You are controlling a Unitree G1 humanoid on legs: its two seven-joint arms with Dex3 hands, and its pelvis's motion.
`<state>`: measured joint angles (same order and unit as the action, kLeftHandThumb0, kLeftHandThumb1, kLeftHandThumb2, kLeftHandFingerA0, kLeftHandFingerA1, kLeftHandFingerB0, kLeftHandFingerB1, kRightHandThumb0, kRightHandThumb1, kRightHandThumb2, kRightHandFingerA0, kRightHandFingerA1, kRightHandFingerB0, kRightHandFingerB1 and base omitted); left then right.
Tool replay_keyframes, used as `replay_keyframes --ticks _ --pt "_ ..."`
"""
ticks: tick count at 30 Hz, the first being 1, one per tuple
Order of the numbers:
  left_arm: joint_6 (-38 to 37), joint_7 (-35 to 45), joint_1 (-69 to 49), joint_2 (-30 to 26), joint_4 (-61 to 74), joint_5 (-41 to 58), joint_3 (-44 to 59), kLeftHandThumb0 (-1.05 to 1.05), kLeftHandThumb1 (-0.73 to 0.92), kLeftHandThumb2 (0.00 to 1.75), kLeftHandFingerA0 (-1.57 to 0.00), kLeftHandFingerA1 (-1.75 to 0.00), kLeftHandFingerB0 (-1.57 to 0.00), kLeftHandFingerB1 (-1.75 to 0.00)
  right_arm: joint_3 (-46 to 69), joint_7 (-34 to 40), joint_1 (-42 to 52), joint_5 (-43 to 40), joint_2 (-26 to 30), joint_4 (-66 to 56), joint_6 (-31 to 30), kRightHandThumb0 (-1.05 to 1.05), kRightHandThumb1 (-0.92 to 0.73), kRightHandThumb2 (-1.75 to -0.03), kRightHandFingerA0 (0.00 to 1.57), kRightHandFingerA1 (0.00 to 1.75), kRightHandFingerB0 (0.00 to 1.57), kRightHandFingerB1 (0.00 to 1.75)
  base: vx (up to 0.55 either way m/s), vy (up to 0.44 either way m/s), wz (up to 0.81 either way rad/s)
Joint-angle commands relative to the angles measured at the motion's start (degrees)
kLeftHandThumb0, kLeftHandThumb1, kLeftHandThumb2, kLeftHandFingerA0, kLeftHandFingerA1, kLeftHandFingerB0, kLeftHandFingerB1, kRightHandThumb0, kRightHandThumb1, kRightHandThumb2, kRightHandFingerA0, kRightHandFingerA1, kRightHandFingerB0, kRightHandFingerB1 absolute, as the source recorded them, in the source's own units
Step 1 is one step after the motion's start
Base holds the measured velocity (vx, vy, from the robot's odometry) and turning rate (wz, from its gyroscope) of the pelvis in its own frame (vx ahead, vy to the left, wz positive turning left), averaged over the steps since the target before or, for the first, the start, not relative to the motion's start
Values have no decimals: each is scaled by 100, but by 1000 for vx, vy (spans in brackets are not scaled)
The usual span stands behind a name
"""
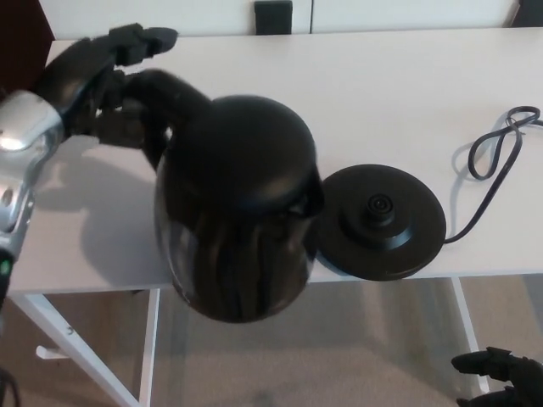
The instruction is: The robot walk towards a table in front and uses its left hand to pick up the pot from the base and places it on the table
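A black kettle-like pot (237,208) hangs tilted above the white table (356,76), close to the camera, off its round black base (380,222). My left hand (106,80) is shut on the pot's handle at the upper left. The base lies near the table's front edge, just right of the pot, with its centre connector showing. My right hand (502,375) shows only as dark fingertips at the bottom right, below the table edge.
A black power cord (496,157) loops from the base toward the table's right edge. A dark object (273,15) stands at the far edge of the table. White table legs (76,352) and beige floor show below the front edge.
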<state>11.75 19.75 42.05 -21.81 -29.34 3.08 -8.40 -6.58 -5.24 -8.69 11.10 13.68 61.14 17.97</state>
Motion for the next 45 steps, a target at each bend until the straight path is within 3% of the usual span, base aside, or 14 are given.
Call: replay_keyframes --ticks 1,9,19,20,25,32,34,35,37,38,39,40,41,45 --pt "317 -970 380 579 -145 321 878 -40 84 70 -80 -156 -56 -121 9 68 -6 45 81 -36 -63 -43 -53 -88 55 62 45 56 0 0 0" --pt "956 -2237 826 1506 -278 635 2228 -38 89 65 -76 -175 -48 -149 17 53 -39 27 63 -6 -75 -43 -54 -89 55 62 45 56 0 0 0" --pt "841 -2412 796 1913 -299 483 2567 -34 88 66 -72 -175 -48 -138 -27 100 -47 73 54 -98 -92 -42 -54 -89 57 62 47 57 0 0 0" --pt "840 -2461 787 1961 -294 471 2590 -34 87 65 -73 -173 -50 -126 -28 96 -29 72 60 -127 -88 -38 -69 -61 61 49 55 45 0 0 0" --pt "525 -2758 744 2142 -274 357 2634 -34 88 66 -73 -175 -47 -137 -43 72 -10 94 82 -219 -115 -38 -70 -61 61 48 55 44 0 0 0" --pt "30 -3153 698 2122 -587 -36 2361 -37 87 66 -76 -175 -51 -117 -25 60 10 75 70 -315 -174 -37 -70 -61 61 48 55 44 0 0 0" --pt "-109 -3081 655 2023 -755 -66 2274 -38 85 64 -75 -148 -59 -57 -35 73 4 91 65 -321 -153 -38 -70 -61 61 49 55 45 0 0 0" --pt "-113 -3006 661 1977 -824 -23 2267 -38 85 64 -75 -148 -59 -57 -49 77 0 108 69 -346 -162 -38 -70 -61 61 49 55 45 0 0 0" --pt "-4 -2336 577 1754 -909 75 2117 -58 72 62 -69 -54 -40 -39 -58 56 12 115 85 -369 -111 -38 -70 -61 61 49 55 45 0 0 0" --pt "62 -2078 547 1681 -901 170 2089 -58 72 62 -69 -54 -40 -39 -58 52 6 114 83 -369 -108 -38 -70 -61 61 49 55 45 0 0 0" --pt "83 -1537 510 1528 -946 220 1953 -67 54 83 -27 -48 -14 -41 -55 54 10 111 85 -363 -84 -38 -70 -61 62 49 55 45 0 0 0" --pt "191 -985 477 1345 -969 250 1793 -71 48 82 0 -11 0 -12 -52 52 19 107 85 -382 -95 -38 -70 -61 60 49 54 45 0 0 0" --pt "327 -417 459 1110 -983 211 1565 -78 51 81 0 0 0 0 -47 45 1 101 92 -402 -137 -42 -55 -89 56 62 45 56 0 0 0" --pt "100 27 378 812 -971 15 1211 -77 47 81 0 -4 0 0 -47 46 -64 107 103 -370 -175 -42 -55 -89 56 62 44 56 0 0 0"
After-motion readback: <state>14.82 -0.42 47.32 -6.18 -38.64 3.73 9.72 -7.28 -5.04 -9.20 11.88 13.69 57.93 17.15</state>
